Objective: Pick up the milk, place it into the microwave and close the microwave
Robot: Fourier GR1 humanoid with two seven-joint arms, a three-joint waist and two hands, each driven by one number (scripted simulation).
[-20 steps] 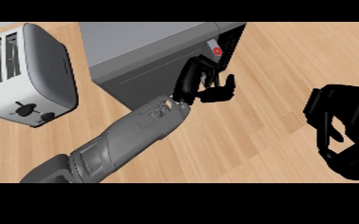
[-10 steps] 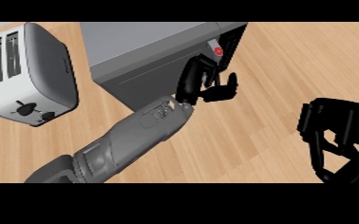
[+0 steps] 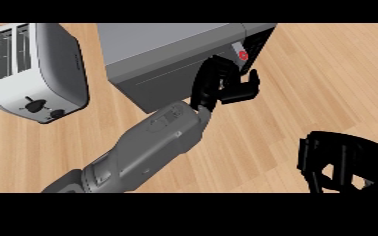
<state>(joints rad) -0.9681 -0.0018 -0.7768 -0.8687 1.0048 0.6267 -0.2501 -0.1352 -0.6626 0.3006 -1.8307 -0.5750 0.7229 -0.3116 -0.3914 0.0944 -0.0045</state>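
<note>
The grey microwave (image 3: 173, 55) stands at the top middle of the counter, its door face shut flat and a red button (image 3: 243, 55) on its right panel. My left hand (image 3: 221, 87) rests against the front of that door near its right end, fingers curled in front of the face and thumb sticking out to the right, holding nothing. Low at the right edge, my right hand (image 3: 334, 164) hangs over the bare wood with relaxed fingers and nothing in it. No milk carton shows anywhere in view.
A white and grey toaster (image 3: 40, 72) stands at the left, close to the microwave's left side. The light wooden counter (image 3: 310, 90) stretches to the right of the microwave and between my two arms.
My right hand has drawn back toward the lower right corner. My left hand has stayed against the microwave's front, shifting only slightly.
</note>
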